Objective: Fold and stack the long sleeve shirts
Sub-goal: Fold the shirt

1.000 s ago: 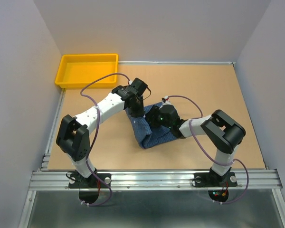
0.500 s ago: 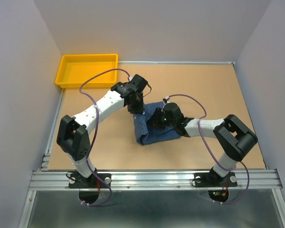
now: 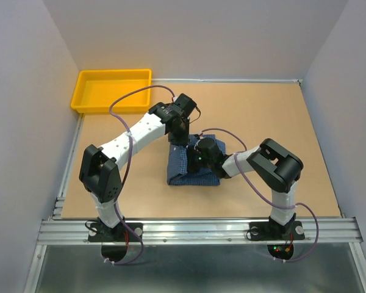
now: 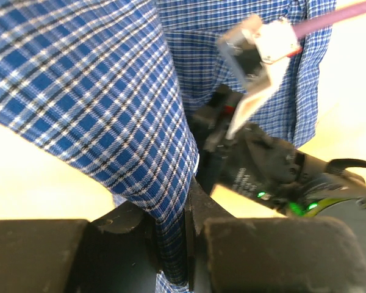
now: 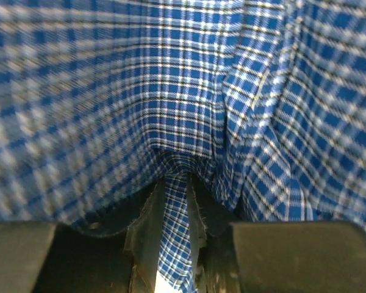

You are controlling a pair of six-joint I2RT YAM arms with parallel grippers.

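The long sleeve shirt [image 3: 186, 168] is a blue small-check bundle lying mid-table, partly folded. My left gripper [image 3: 180, 139] sits at its far edge, shut on a fold of the checked cloth [image 4: 171, 238]. My right gripper [image 3: 198, 160] is pressed down on top of the shirt from the right, partly open with cloth between its fingers [image 5: 175, 201]. In the left wrist view the shirt [image 4: 91, 79] hangs up from the fingers, and the right gripper's black body [image 4: 262, 165] shows just beyond. Blue check fills the right wrist view. Collar, sleeves and buttons are hidden in the folds.
An orange tray [image 3: 82, 91] stands at the far left corner of the tan table [image 3: 280, 122]. Grey walls close in the left, right and far sides. The metal rail [image 3: 195, 231] with both arm bases runs along the near edge.
The right gripper has partly closed on the shirt's cloth and moved left with it. The left gripper barely moved. The shirt went from a slanted heap to a squarer, more compact shape.
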